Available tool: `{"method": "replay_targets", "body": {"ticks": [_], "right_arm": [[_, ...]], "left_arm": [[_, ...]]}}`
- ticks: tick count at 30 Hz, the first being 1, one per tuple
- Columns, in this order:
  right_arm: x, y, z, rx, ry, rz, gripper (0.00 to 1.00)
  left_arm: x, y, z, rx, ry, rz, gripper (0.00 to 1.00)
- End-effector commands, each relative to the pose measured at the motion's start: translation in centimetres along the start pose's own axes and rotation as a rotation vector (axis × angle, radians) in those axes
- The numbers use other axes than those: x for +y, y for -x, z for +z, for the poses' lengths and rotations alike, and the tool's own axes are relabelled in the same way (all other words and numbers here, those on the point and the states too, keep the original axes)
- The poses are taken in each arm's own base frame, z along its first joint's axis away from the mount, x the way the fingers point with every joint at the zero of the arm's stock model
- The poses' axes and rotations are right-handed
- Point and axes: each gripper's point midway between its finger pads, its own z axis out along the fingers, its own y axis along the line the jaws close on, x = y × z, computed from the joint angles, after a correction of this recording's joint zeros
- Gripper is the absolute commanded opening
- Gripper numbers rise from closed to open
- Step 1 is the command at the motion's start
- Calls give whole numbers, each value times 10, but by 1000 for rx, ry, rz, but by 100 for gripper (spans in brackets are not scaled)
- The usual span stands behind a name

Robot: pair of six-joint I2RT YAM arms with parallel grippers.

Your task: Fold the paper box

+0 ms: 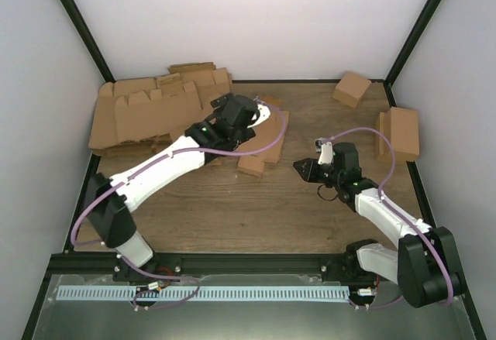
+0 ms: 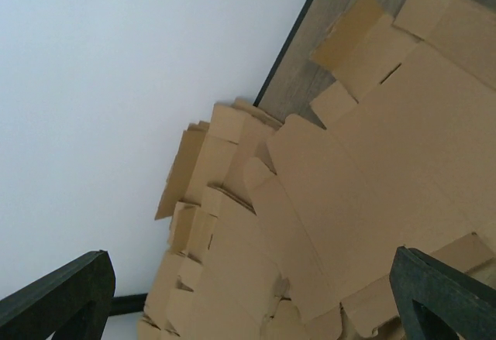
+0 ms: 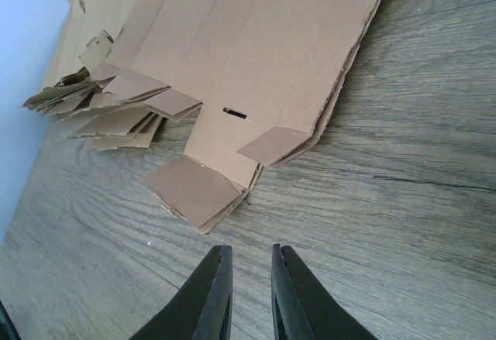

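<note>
The paper box is a flat brown die-cut sheet point(image 1: 267, 145) with tabbed flaps, topping a thin stack at mid-table. In the right wrist view this sheet point(image 3: 256, 38) shows a small slot and a raised flap. My left gripper point(image 1: 225, 108) hovers wide open over the cardboard, its far-end fingers point(image 2: 446, 297) spread, and it holds nothing point(image 2: 252, 278). My right gripper point(image 1: 300, 170) rests low over bare wood, just right of the sheet's flaps. Only a narrow gap separates its jaws, and that gap point(image 3: 252, 278) is empty.
A pile of flat brown blanks point(image 1: 147, 111) fills the back left, against the white wall point(image 2: 116, 84). A small cube-like box point(image 1: 351, 88) sits back right. Another folded brown box point(image 1: 401, 132) lies against the right wall.
</note>
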Motion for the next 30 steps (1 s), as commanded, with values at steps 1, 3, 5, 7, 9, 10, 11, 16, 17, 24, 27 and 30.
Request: {"method": "replay_targets", "body": {"ticks": [1,3,5,7,9,10,11,16,17,24,27,30], "right_arm": [[8,20,-2,-47,11,-13,17],[8,21,-2,-50,10,-14,16],[7,21,-3,-53,6,-14,17],[7,20,-4,-55,3,-18,17],[6,19,-4,-53,2,-19,17],[6,18,-4,-53,2,-19,17],[6,18,-4,-50,3,-16,16],[7,16,-2,-49,18,-10,17],[8,16,-2,-48,20,-10,17],[6,15,-2,-48,16,-16,17],[7,15,-2,-47,19,-16,17],[6,15,-1,-47,15,-17,17]], "left_arm": [[17,-2,18,87,55,-340,100],[9,6,23,80,-36,-495,100],[2,11,26,56,-116,-664,100],[-6,11,27,34,-174,-821,100],[-6,8,22,21,-183,-992,100],[-9,5,20,28,-188,-1075,100],[-9,0,18,39,-185,-1164,100],[-10,-23,1,90,-153,-1487,98],[-15,-29,-2,106,-157,-1570,95],[-36,-56,-12,160,-166,-2037,73],[-50,-57,-2,237,-160,-2064,74],[-66,-66,8,352,-95,-2090,65]]}}
